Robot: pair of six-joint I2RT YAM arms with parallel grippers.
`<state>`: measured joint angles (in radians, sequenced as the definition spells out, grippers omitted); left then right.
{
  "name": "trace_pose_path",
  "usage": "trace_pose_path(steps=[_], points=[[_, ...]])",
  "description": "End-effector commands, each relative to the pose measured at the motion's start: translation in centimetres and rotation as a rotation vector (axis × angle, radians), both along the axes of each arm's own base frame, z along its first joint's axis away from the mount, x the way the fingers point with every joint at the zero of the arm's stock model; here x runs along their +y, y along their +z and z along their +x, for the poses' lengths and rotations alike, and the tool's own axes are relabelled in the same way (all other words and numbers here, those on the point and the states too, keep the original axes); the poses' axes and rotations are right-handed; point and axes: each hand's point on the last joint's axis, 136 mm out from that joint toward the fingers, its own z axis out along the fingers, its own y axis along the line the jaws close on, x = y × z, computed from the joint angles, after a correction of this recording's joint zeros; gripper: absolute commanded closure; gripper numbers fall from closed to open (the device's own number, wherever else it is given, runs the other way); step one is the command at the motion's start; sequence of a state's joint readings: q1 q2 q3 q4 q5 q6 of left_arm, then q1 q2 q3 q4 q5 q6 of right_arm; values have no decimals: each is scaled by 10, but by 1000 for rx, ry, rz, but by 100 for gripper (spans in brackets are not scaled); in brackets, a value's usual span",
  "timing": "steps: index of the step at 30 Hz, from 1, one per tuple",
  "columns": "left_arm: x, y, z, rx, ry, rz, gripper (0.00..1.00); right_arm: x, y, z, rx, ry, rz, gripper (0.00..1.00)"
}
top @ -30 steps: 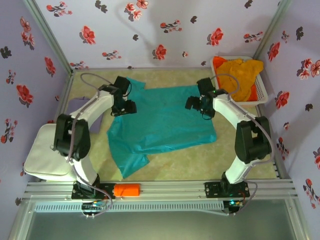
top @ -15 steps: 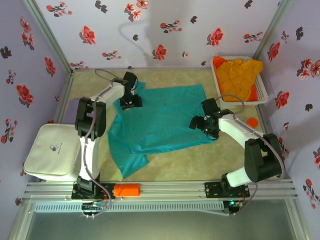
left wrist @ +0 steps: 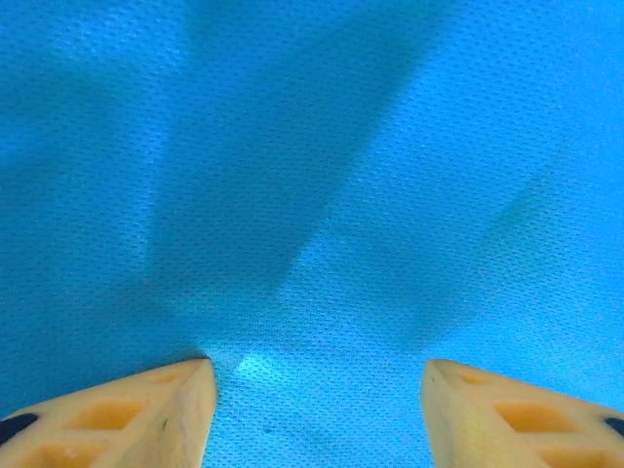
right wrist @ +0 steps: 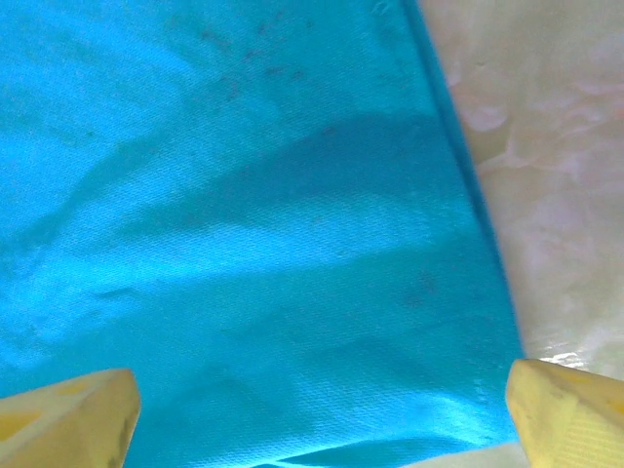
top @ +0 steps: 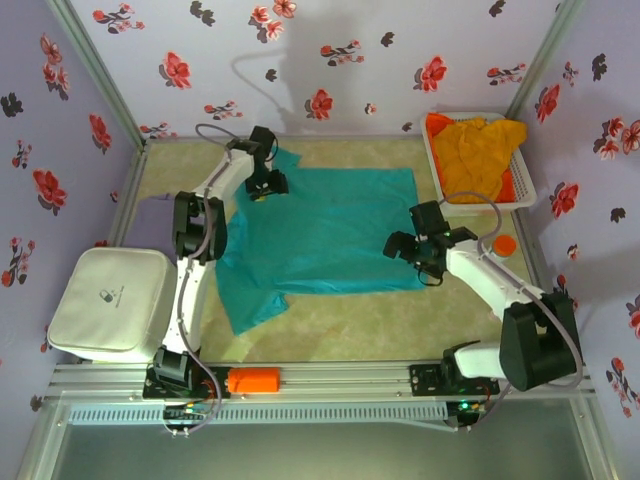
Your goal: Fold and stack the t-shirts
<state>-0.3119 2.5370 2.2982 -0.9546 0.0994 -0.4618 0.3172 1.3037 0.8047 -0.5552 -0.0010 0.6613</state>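
Observation:
The teal t-shirt (top: 320, 235) lies spread flat across the middle of the table, one sleeve trailing toward the near left. My left gripper (top: 268, 185) hovers at its far-left corner; the left wrist view shows the gripper (left wrist: 317, 395) open over teal cloth (left wrist: 322, 195). My right gripper (top: 415, 250) is at the shirt's right edge; in its wrist view the gripper (right wrist: 322, 409) is wide open above the shirt's near-right corner (right wrist: 292, 244). Orange-yellow t-shirts (top: 478, 150) are heaped in the basket. A pale lavender t-shirt (top: 155, 215) peeks out left of the left arm.
The white slatted basket (top: 524, 190) stands at the back right. A small orange-capped bottle (top: 503, 244) sits just right of the right arm. A white cushion-like pad (top: 105, 300) fills the near left. Bare beige table (right wrist: 546, 146) borders the shirt's right edge.
The left gripper has moved toward the back, to the shirt's far-left corner. The right gripper has moved nearer and rightward. The teal shirt now lies flatter and squarer.

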Motion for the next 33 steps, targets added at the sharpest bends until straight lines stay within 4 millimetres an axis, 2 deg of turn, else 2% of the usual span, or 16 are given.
trace_pose_path(steps=[1,4,9,12,15,19,23,29,33], points=[[10,-15,-5,71,22,-4,41,-17,-4,-13,15,-83,-53,4],[7,8,-7,41,10,-30,40,-16,-5,-19,29,-78,-35,5],[1,74,-27,-52,-31,-84,38,-8,-12,-32,43,-58,29,11],[3,106,-55,-86,-59,-91,38,-7,-18,-37,53,-54,42,15],[12,124,-89,-120,-56,-101,38,-6,-23,-41,59,-43,49,15],[36,128,-141,-123,-22,-73,38,1,-20,-37,38,-16,79,15],[61,109,-198,-65,29,-38,38,7,-15,-32,21,-14,117,16],[82,79,-272,27,98,-33,40,2,-11,-32,11,-21,107,18],[92,68,-318,75,150,-50,41,-4,-10,-33,8,-28,79,19]])
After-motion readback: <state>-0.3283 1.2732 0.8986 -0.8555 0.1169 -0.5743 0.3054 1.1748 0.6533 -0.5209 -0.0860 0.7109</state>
